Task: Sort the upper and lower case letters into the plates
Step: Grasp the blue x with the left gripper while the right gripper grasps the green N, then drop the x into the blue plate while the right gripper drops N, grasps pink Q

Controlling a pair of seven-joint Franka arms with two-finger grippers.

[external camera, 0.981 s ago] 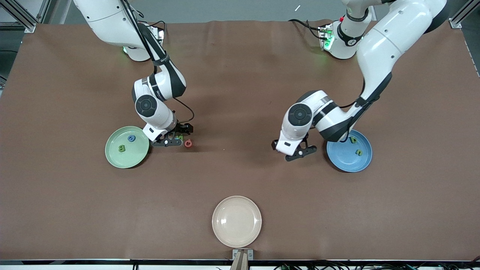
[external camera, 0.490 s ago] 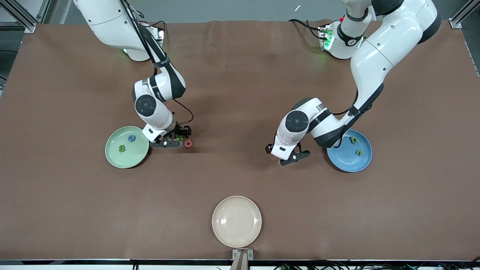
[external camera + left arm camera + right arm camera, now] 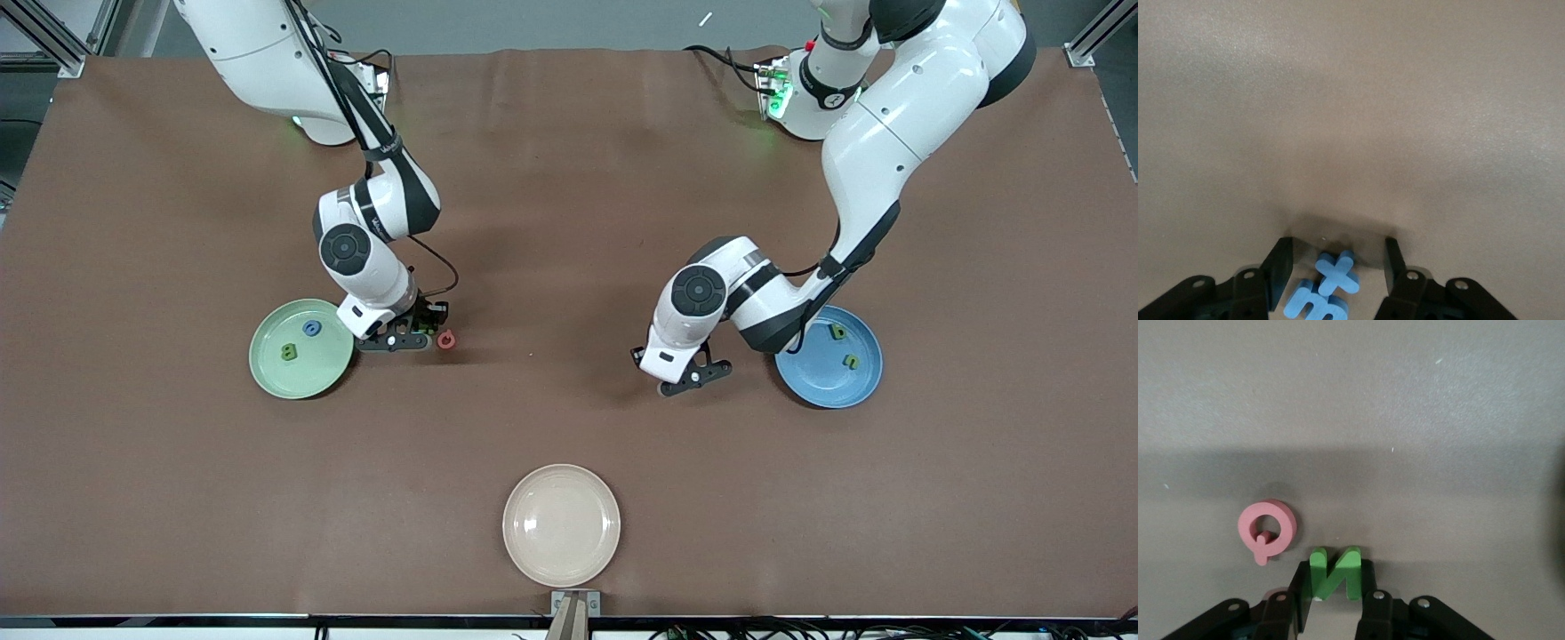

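My right gripper (image 3: 428, 326) is low at the table beside the pale green plate (image 3: 269, 369). In the right wrist view it (image 3: 1335, 585) is shut on a green letter N (image 3: 1335, 572). A red letter Q (image 3: 446, 339) lies on the table just beside it (image 3: 1267, 529). The green plate holds a blue letter (image 3: 312, 328) and a green letter (image 3: 288, 352). My left gripper (image 3: 693, 376) is low at the table beside the blue plate (image 3: 813, 382). It (image 3: 1338, 259) is open around a blue x (image 3: 1337, 273) and a blue m (image 3: 1313, 304). The blue plate holds two green letters (image 3: 837, 332) (image 3: 851, 361).
A cream-beige plate (image 3: 560, 524) with nothing on it lies at the table edge nearest the front camera, midway between the arms. The brown table (image 3: 551, 267) is bare between the two grippers except for the red Q.
My left gripper has moved away from the blue plate toward the right arm's end and sunk lower. My right gripper has shifted slightly toward the green plate.
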